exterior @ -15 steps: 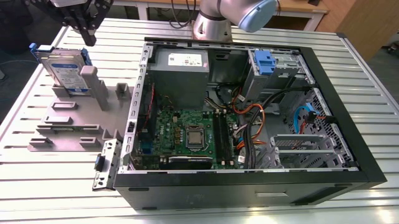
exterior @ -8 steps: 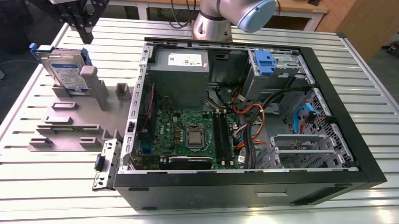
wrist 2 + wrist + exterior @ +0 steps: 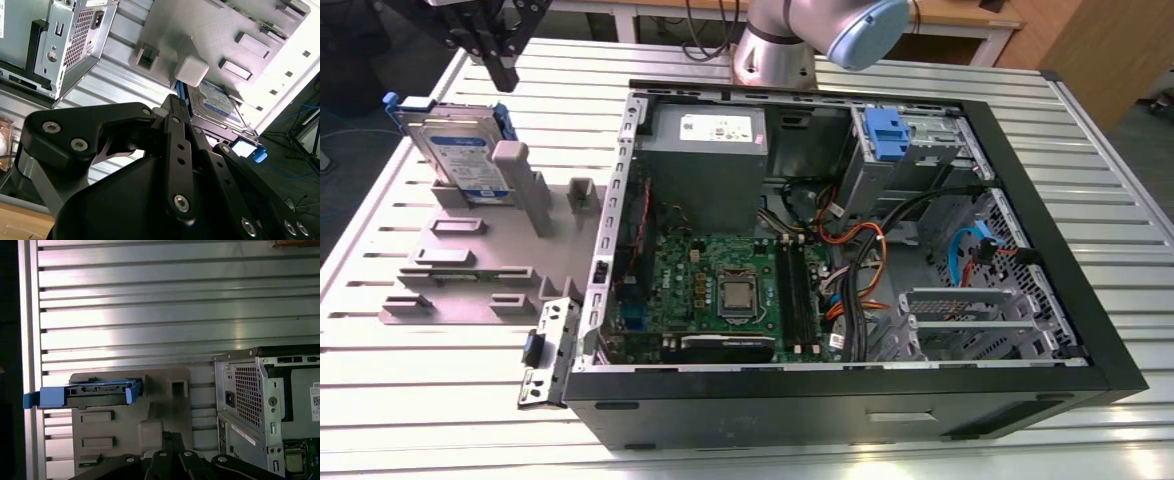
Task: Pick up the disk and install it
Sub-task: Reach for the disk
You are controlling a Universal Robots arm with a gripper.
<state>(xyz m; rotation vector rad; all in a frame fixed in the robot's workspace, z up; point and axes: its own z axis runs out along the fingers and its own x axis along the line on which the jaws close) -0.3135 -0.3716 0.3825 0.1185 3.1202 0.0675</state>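
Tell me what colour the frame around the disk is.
Blue; the carrier shows best in the first wrist view.

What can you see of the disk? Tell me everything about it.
The disk is a flat silver hard drive with a white-and-blue label, framed by a blue plastic carrier with tabs at its ends. It stands on edge, slightly tilted, in the grey fixture on the slatted table, at the exterior view's left of the open computer case. A grey fixture post stands in front of its labelled face. The gripper hangs above, apart from it.
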